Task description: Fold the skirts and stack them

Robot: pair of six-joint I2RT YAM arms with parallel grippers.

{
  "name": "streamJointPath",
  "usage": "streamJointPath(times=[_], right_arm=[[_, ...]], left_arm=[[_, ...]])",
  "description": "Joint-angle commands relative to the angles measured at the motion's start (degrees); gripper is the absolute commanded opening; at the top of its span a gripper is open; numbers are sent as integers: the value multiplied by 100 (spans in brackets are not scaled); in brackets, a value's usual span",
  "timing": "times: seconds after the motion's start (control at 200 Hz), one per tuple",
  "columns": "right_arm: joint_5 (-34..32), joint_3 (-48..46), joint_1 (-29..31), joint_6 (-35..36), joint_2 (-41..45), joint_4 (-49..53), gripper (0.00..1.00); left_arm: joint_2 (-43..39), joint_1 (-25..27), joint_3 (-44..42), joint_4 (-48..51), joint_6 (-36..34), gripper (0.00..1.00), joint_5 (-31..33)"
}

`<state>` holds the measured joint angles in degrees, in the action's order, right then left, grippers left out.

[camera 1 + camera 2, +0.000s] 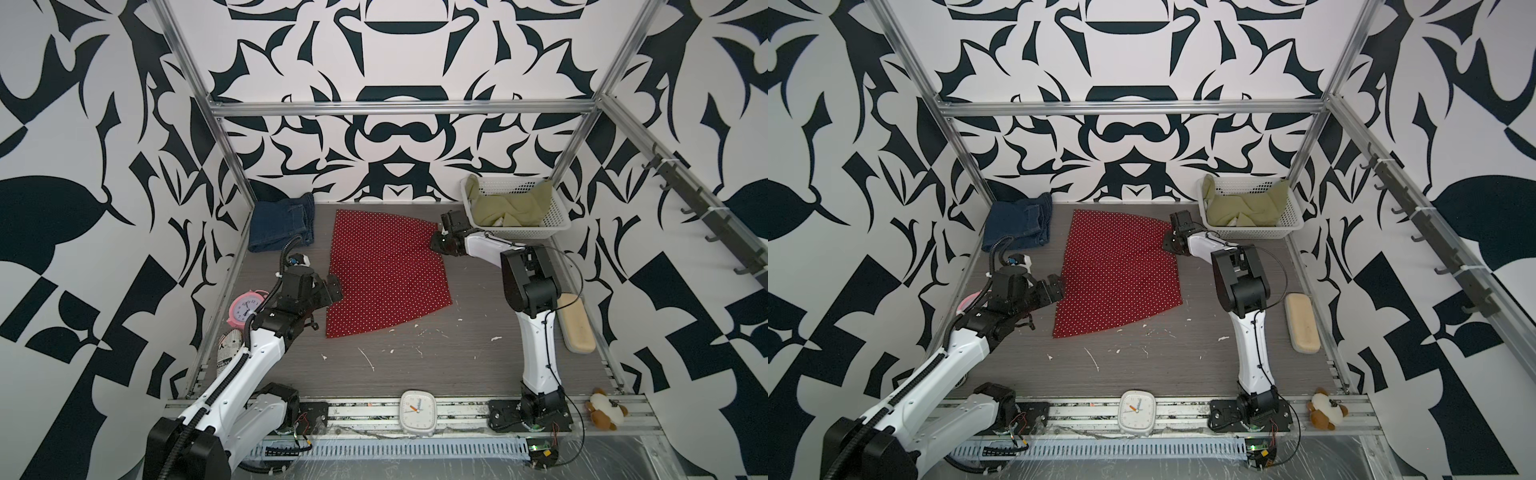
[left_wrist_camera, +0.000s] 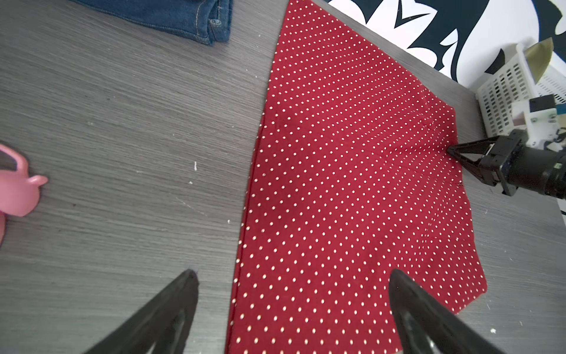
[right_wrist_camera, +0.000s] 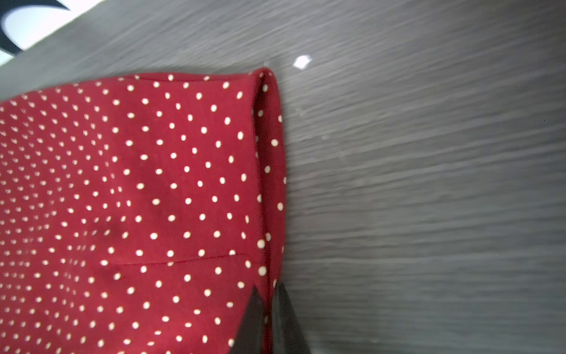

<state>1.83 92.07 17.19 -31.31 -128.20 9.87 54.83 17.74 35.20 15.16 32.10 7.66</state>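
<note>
The red skirt with white dots point(image 1: 386, 270) point(image 1: 1117, 270) lies spread flat mid-table. My right gripper point(image 3: 268, 288) point(image 1: 433, 240) is shut on its waistband edge, near the basket; the cloth is pinched between the fingertips point(image 2: 450, 150). My left gripper point(image 2: 294, 272) point(image 1: 333, 291) hangs open over the skirt's left edge. One finger point(image 2: 186, 288) is over bare table, the other over red cloth. The dark blue denim skirt point(image 1: 282, 224) point(image 2: 171, 15) lies folded at the back left. The olive-green skirt point(image 1: 513, 205) point(image 1: 1250, 205) is bunched in the basket.
A white perforated basket point(image 1: 528, 233) stands at the back right. A pink alarm clock point(image 1: 245, 309) sits by the left arm. A tan block point(image 1: 575, 328) lies along the right edge. A white clock point(image 1: 417, 411) and a plush toy point(image 1: 604, 413) sit on the front rail.
</note>
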Motion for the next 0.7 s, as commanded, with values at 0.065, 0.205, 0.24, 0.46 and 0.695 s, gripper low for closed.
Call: streamJointPath(times=[0.065,0.205,0.24,0.46,0.695], right_arm=[[204,-20,-35,-44,524,385,38],[556,-904,-5,52,1739,71,80],[611,-1196,11,60,2110,-49,85],[748,-3440,281,-1,4239,-569,85],[910,-5094,266,-205,5460,-395,86]], left_arm=[[-268,26,31,813,334,97,-479],[-546,114,-254,1405,840,93,-612],[-635,111,-359,1515,966,92,-613],[-891,116,-1046,1482,1618,90,-659],[-364,112,-1496,772,1756,80,-1073]])
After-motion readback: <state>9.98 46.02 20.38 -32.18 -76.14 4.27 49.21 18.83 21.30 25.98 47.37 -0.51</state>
